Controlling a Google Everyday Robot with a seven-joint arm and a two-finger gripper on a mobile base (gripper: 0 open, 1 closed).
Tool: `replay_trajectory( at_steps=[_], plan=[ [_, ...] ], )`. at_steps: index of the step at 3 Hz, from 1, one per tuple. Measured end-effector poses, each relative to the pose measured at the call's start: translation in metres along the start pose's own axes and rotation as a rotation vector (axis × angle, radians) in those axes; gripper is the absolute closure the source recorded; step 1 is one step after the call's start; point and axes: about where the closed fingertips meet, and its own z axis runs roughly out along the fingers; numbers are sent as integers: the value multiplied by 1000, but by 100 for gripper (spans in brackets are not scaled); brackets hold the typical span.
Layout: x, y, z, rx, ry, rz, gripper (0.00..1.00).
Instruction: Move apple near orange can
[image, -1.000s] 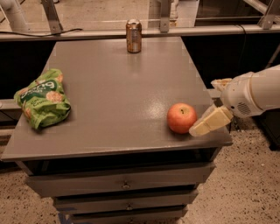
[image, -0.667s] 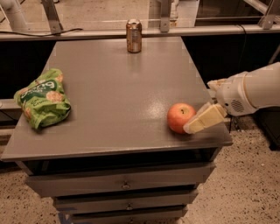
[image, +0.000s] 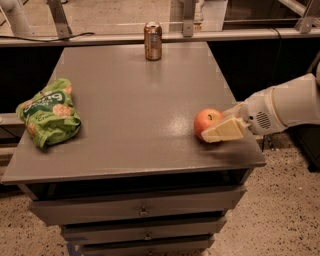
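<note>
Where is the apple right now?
In the camera view the apple sits near the table's front right corner, the gripper close at its right; the can stands at the far edge.

a grey table (image: 125, 130) stands in the middle, with a soft shine of light on its top. three grey drawers (image: 142, 211) sit under it (the gripper (image: 216, 125) is low over the table's right side, near the front edge). the floor (image: 287, 212) is pale with little specks. a long grey rail (image: 100, 39) runs behind the table, with metal legs (image: 60, 17) and a black cable (image: 75, 35) past it.
</note>
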Motion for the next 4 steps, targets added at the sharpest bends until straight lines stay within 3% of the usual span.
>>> replay_trajectory(
  at_steps=[1,2,3,4],
  plan=[
    [6,17,7,-40,-15,85,65],
    [-1,21,7,-44,-34,104,88],
    [-30,18,4,-35,-65,60,100],
    [-94,14,-6,-7,-125,-40,100]
  ],
)
